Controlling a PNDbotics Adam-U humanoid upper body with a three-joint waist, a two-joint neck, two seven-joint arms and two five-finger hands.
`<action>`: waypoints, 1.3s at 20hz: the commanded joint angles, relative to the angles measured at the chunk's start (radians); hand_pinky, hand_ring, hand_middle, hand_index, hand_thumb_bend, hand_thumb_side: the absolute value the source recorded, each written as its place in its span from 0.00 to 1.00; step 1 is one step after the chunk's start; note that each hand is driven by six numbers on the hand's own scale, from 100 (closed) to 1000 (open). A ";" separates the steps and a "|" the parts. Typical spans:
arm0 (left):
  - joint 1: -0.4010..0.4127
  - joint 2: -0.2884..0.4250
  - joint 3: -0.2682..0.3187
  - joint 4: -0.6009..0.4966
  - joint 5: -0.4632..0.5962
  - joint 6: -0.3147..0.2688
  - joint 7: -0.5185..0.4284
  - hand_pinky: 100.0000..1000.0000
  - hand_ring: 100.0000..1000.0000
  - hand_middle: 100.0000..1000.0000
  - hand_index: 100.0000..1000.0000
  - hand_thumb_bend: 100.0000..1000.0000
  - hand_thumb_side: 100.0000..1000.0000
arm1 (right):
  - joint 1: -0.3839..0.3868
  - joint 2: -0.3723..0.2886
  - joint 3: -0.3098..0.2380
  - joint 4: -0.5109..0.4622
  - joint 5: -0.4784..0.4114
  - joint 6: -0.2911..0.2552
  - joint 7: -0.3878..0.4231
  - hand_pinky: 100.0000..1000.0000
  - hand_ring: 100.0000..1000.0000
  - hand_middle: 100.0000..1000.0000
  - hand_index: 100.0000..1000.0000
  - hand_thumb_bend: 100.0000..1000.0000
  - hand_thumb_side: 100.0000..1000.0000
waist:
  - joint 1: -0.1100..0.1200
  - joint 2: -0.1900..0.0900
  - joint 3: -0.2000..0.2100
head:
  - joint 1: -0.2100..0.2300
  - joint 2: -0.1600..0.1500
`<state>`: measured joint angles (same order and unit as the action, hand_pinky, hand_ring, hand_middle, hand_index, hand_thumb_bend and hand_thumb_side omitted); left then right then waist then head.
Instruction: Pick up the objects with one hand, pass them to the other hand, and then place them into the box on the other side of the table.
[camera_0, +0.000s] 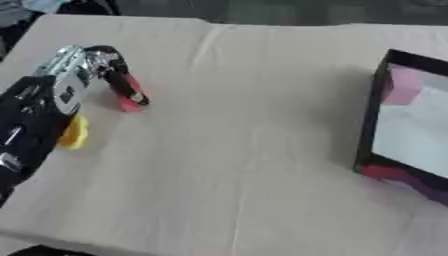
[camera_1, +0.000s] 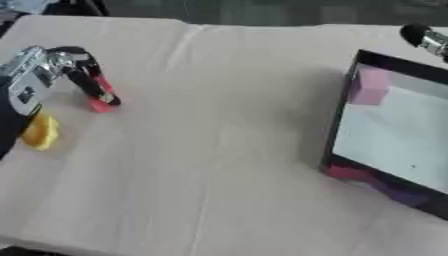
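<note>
Left eye view: my left hand (camera_0: 74, 75), at nine o'clock, has its fingers curled down around one small red-pink object (camera_0: 131, 97) on the cloth-covered table (camera_0: 227, 165). One yellow object (camera_0: 74, 132) lies beside it. One black-walled box (camera_0: 411, 125) sits at three o'clock. My right hand (camera_1: 424, 37) barely shows; I cannot tell its state.

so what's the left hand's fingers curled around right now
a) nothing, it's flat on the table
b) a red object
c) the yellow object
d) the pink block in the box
b: the left hand has its dark fingers curled down onto the red object on the cloth, while the yellow object lies beside the wrist and the pink block sits in the box.
</note>
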<state>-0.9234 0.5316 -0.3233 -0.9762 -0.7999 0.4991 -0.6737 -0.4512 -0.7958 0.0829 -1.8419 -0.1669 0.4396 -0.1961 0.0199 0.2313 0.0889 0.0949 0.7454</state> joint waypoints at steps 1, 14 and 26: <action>-0.020 0.013 0.013 -0.006 -0.009 0.014 -0.012 0.85 0.82 0.71 0.64 0.51 0.15 | -0.009 -0.014 -0.007 -0.003 0.006 0.004 -0.005 0.90 0.91 0.80 0.85 0.63 0.25 | 0.001 -0.021 -0.001 | 0.004 -0.004; -0.012 0.030 0.007 -0.067 0.021 0.021 -0.039 0.82 0.76 0.60 0.48 0.29 0.02 | -0.010 -0.017 -0.008 -0.003 0.003 0.000 -0.005 0.91 0.91 0.80 0.85 0.61 0.26 | 0.002 -0.023 0.002 | 0.004 0.000; 0.015 0.068 0.040 -0.293 0.149 0.111 0.012 0.80 0.72 0.56 0.47 0.15 0.04 | -0.019 -0.022 -0.010 -0.013 -0.006 0.000 -0.009 0.91 0.91 0.80 0.85 0.61 0.26 | -0.002 -0.026 0.006 | 0.001 -0.007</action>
<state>-0.8954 0.5629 -0.3036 -1.2374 -0.6676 0.5694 -0.6438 -0.4545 -0.7896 0.0828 -1.8369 -0.1713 0.4403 -0.2022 0.0195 0.2313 0.0944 0.0973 0.7451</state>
